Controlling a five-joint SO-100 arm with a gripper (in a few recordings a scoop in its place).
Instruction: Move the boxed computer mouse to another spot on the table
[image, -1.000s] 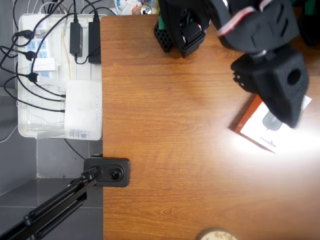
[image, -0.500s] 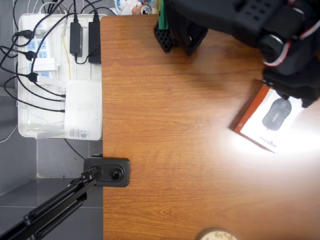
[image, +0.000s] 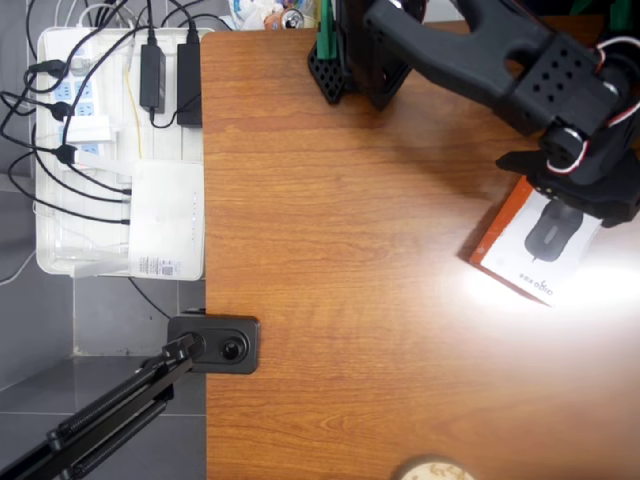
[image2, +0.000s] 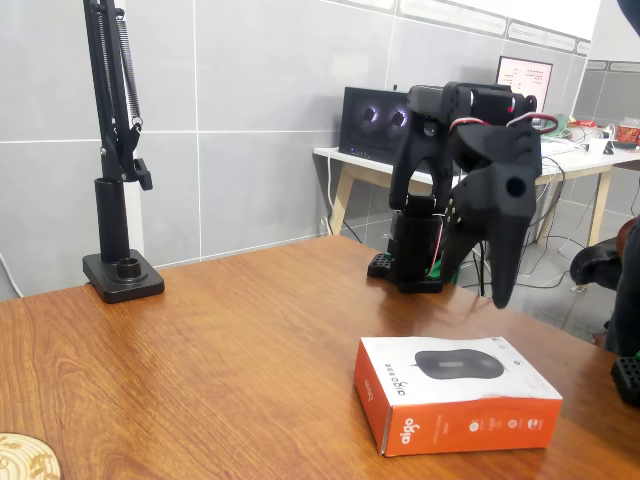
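Since a second ago your gripper (image2: 497, 290) has swung right, hanging above the boxed computer mouse (image2: 455, 405) at lower right; fingers seemingly spread apart, nothing between.

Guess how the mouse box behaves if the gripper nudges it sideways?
The mouse box lies flat on its broad face, so it likely slides rather than tips. The table looks glossy, so friction is probably low. An off-centre push from the gripper would probably spin it.
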